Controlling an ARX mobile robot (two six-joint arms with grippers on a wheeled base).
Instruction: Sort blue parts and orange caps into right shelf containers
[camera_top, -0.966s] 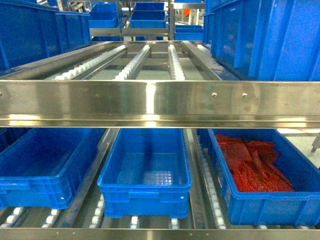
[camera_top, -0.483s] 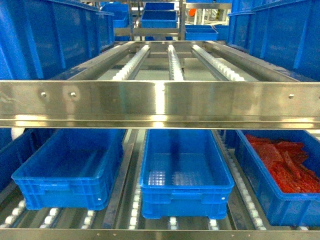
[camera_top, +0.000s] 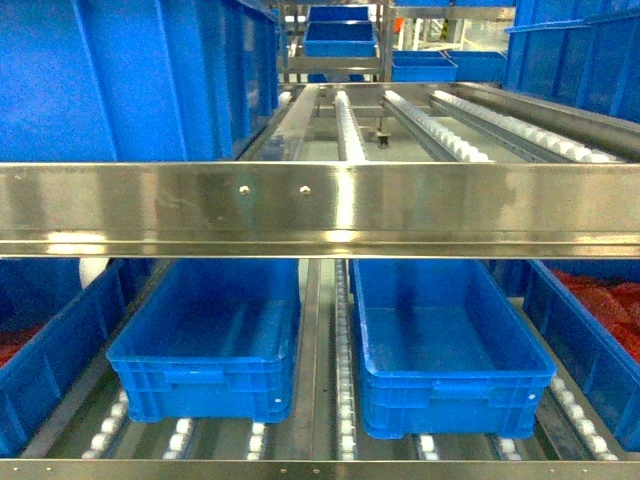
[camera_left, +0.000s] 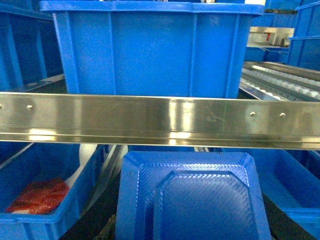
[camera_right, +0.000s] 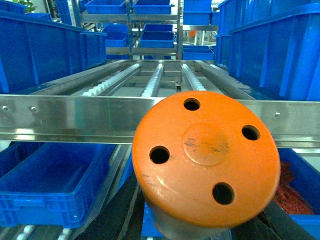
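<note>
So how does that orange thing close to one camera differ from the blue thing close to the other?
The orange cap is round; the blue part has straight edges and cut corners. The cap's smooth top has four holes; the part's finely textured face has none. Both sit close before their wrist cameras, in front of a steel rail.

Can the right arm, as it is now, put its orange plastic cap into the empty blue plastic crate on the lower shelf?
Probably not yet: the steel shelf rail crosses between the orange cap and the empty blue crate.
</note>
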